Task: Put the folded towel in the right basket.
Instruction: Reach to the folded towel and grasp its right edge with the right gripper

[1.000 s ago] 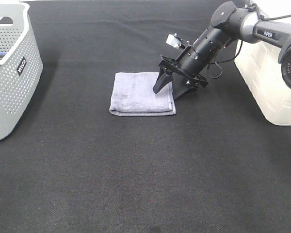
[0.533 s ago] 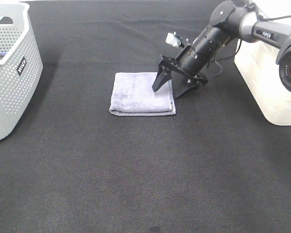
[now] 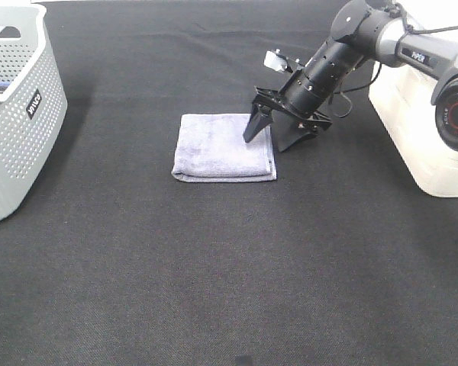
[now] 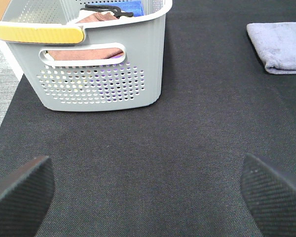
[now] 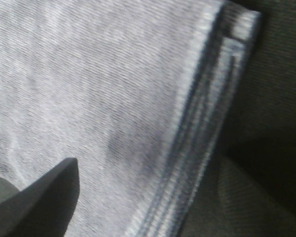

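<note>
The folded lavender-grey towel lies flat on the black mat in the middle. My right gripper is open and points down over the towel's right edge, one finger on the towel and the other on the mat beside it. The right wrist view shows the towel close up with its folded edge, and one dark fingertip on it. The white right basket stands at the right edge. My left gripper is open and empty, far from the towel, and is out of the exterior view.
A grey perforated basket stands at the far left; in the left wrist view the basket holds folded cloths. Black mat covers the table.
My right gripper has shifted slightly up and to the right at the towel's right edge. The towel has not moved.
</note>
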Controlling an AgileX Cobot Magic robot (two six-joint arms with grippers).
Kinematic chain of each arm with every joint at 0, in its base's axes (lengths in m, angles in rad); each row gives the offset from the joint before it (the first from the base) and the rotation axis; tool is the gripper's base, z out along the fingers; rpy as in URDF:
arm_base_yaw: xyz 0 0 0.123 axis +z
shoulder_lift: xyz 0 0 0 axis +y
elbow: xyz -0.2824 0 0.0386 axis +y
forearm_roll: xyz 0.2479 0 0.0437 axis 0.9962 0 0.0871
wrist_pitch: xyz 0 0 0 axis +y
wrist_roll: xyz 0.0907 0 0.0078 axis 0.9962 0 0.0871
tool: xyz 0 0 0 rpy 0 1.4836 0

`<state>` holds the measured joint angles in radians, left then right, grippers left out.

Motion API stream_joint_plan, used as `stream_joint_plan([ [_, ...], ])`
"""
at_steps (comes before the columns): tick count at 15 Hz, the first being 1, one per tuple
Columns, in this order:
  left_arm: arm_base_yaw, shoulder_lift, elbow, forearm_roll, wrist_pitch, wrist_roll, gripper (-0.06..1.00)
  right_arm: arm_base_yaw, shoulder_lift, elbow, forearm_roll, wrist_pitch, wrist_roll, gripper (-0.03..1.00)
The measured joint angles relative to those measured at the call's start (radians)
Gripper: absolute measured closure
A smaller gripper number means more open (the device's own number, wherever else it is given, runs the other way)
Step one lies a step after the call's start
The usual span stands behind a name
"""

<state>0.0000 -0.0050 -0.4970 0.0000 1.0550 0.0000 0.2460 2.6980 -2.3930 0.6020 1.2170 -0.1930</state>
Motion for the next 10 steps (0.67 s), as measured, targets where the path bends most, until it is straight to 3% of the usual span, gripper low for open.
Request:
stream_joint_plan([
  [3,0.000,0.000,0.000,0.000,0.000,0.000,-0.03,0.021,0.003,0.000,0.022,0.000,-0.017,0.23],
  [5,0.000,0.000,0.000,0.000,0.000,0.000,-0.03,0.034,0.013,0.000,0.041,-0.001,-0.018,0.33],
  [8,0.000,0.000,0.000,0.000,0.000,0.000,-0.03,0.030,0.019,0.000,-0.006,-0.002,0.010,0.84],
  [9,0.000,0.000,0.000,0.000,0.000,0.000,-0.03,0.030,0.019,0.000,-0.012,-0.002,0.009,0.91],
  [10,0.000,0.000,0.000,0.000,0.000,0.000,-0.03,0.030,0.019,-0.003,-0.012,-0.002,0.003,0.91],
])
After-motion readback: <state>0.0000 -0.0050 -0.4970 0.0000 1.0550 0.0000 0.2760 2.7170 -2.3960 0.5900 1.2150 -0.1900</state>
